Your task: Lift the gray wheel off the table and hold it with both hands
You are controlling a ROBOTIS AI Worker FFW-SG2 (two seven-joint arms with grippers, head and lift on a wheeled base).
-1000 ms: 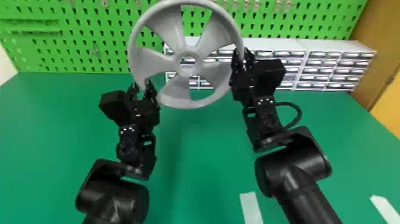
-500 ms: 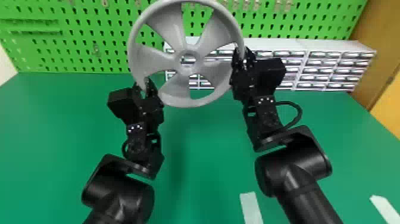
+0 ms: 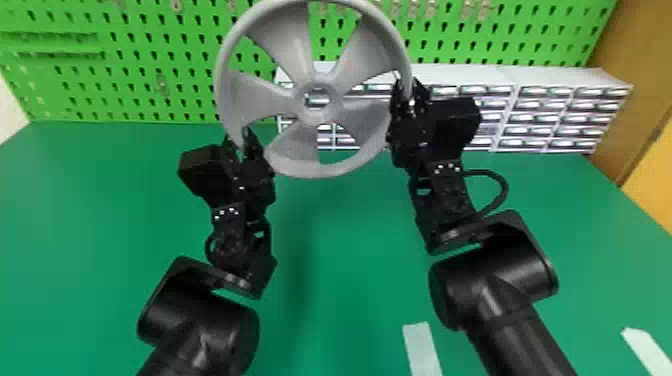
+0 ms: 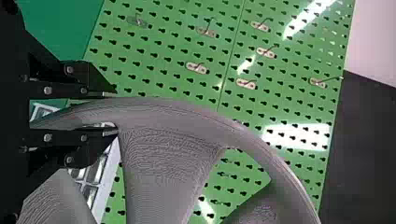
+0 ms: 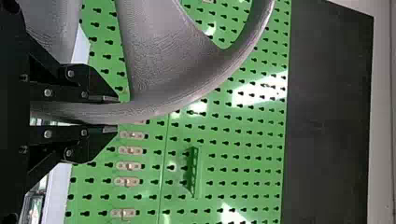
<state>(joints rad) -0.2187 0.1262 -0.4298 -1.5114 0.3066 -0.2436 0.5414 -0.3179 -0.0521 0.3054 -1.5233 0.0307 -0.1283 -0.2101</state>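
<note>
The gray wheel (image 3: 290, 45) hangs at the head view's upper centre, its rim running between the left gripper's (image 3: 237, 135) parted fingers, a sliver of gap beside one; the right gripper (image 3: 406, 86) pinches the rim

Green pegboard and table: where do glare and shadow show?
Left wrist view: hard white glare patches on the green pegboard; right wrist view: similar patches; head view: bright glints on the drawer fronts, a soft shadow on the green table below the gray wheel.
</note>
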